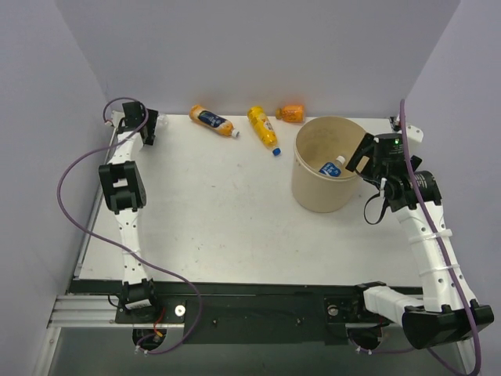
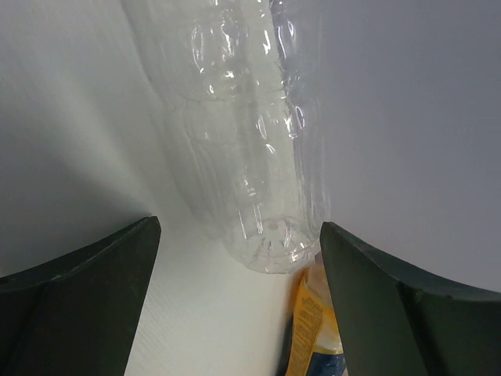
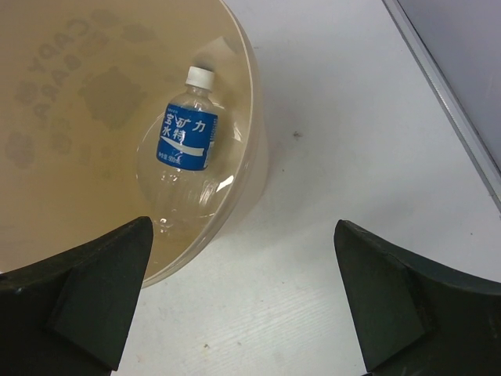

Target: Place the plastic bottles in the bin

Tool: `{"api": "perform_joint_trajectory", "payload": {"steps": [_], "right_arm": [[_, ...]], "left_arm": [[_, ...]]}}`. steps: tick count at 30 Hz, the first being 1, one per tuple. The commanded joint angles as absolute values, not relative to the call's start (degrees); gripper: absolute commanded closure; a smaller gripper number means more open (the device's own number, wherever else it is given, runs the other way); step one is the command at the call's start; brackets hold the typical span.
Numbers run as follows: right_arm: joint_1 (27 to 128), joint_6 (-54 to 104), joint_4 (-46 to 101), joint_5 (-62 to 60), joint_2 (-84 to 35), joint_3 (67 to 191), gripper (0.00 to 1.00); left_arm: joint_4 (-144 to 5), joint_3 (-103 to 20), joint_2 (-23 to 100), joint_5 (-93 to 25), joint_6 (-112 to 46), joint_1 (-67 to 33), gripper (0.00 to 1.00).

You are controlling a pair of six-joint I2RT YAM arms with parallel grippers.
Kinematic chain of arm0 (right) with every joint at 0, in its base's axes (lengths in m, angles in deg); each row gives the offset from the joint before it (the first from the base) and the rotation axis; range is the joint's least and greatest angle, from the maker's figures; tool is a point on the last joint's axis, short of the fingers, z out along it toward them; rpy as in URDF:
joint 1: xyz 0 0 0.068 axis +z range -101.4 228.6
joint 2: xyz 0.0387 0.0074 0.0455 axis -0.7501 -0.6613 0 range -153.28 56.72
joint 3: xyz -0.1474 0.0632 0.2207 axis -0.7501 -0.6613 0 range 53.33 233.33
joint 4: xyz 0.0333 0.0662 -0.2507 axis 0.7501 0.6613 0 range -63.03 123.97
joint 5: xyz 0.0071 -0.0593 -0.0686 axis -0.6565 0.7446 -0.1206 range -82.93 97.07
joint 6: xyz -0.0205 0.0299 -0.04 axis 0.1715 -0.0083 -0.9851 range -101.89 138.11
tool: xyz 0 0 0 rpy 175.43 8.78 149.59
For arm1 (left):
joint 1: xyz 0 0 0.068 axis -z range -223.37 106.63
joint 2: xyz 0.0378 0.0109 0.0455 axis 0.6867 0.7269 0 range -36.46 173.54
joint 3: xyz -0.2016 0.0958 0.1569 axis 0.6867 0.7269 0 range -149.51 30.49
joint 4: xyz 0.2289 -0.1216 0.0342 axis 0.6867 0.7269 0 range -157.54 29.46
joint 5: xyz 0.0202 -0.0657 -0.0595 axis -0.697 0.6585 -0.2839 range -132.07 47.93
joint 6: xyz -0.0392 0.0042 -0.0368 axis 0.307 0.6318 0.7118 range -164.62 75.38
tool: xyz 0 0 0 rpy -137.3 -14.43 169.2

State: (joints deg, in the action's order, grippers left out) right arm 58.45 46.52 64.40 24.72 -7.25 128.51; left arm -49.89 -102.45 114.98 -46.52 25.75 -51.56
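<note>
We found the bin (image 1: 311, 192) standing upright on the tabletop (image 1: 211, 219). The clear bottle with the blue label (image 3: 186, 149) lay on its side inside the bin, on the bottom, white cap pointing away from the right wrist camera.

The right hand (image 1: 360, 155) hung over the bin's right rim. Its fingers (image 3: 86, 298) were spread wide with nothing between them. Through the gap we saw the near wall of the bin and bare tabletop beside it.

Four bottles lay on the tabletop outside the bin, all on their sides beyond it and to its left. The squat orange bottle (image 1: 291, 113) was nearest, just behind the bin's far rim. The yellow bottle with the blue cap (image 1: 263, 128) lay near the bin's left side, cap toward the bin. The orange-yellow bottle with the dark label (image 1: 213, 121) lay farther left.

The left hand (image 1: 150, 129) was well apart from the bin, at the tabletop's far left corner. It was open wide and gripped nothing. Just ahead of its fingers (image 2: 94, 298) an unlabelled clear bottle (image 2: 250, 157) showed its base to the wrist camera. Whether the fingers touched it we could not tell. An orange-yellow printed label (image 2: 313, 329) showed under that base; we could not tell what it belonged to.
</note>
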Motion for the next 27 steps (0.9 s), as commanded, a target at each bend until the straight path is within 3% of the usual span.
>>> {"api": "perform_joint_trajectory", "payload": {"steps": [1, 8, 16, 27], "right_arm": [[58.88, 46.59, 63.80, 25.18, -7.97, 130.24, 0.05], [59.06, 47.47, 63.89, 24.74, -8.85, 130.24, 0.05], [59.50, 48.26, 64.41, 24.74, -8.76, 130.06, 0.05], [60.11, 47.04, 67.05, 28.42, -4.99, 130.50, 0.05]], "left_arm": [[-53.56, -106.97, 117.52, -47.70, 27.36, -52.25, 0.06], [-60.68, -102.14, 118.57, -46.21, 31.75, -52.25, 0.08], [-61.30, -104.43, 121.39, -44.53, 32.11, -52.33, 0.30], [-77.81, -64.19, 92.77, -46.56, 30.18, -51.37, 0.35]]}}
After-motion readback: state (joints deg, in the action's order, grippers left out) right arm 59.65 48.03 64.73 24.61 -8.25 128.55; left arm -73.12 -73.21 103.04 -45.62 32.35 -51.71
